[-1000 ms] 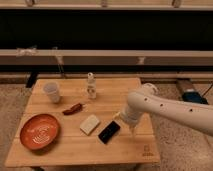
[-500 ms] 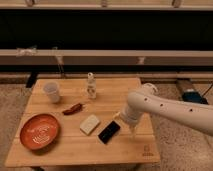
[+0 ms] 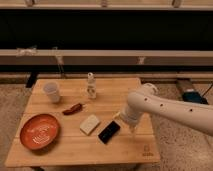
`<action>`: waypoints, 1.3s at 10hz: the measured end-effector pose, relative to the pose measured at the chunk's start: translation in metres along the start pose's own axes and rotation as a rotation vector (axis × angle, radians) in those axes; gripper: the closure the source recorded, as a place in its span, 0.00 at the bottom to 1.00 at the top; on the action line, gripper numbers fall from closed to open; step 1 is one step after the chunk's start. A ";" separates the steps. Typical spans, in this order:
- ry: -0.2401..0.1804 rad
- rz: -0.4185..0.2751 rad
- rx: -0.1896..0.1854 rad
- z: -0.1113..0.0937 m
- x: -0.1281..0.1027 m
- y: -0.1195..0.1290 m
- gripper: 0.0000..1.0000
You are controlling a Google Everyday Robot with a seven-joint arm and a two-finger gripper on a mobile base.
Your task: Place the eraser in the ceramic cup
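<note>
The eraser is a flat black slab lying on the wooden table, right of centre, beside a cream-white block. The ceramic cup is white and stands upright at the table's far left. My gripper hangs at the end of the white arm, just above and to the right of the eraser's far end. I cannot see contact between the gripper and the eraser.
An orange round plate lies at the front left. A reddish-brown sausage-shaped item lies between cup and block. A small clear bottle with a white cap stands at the back centre. A dark wall with a rail runs behind.
</note>
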 end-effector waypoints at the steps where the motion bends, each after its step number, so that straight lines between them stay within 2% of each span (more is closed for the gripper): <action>1: 0.000 0.000 0.000 0.000 0.000 0.000 0.20; 9: 0.005 -0.003 -0.004 0.001 0.000 0.000 0.20; 10: 0.017 -0.007 -0.015 0.002 0.001 0.000 0.20; 11: 0.057 -0.024 -0.042 0.008 0.000 -0.006 0.20; 12: 0.114 -0.045 -0.072 0.024 0.002 -0.018 0.20; 13: 0.134 -0.054 -0.087 0.034 0.003 -0.023 0.20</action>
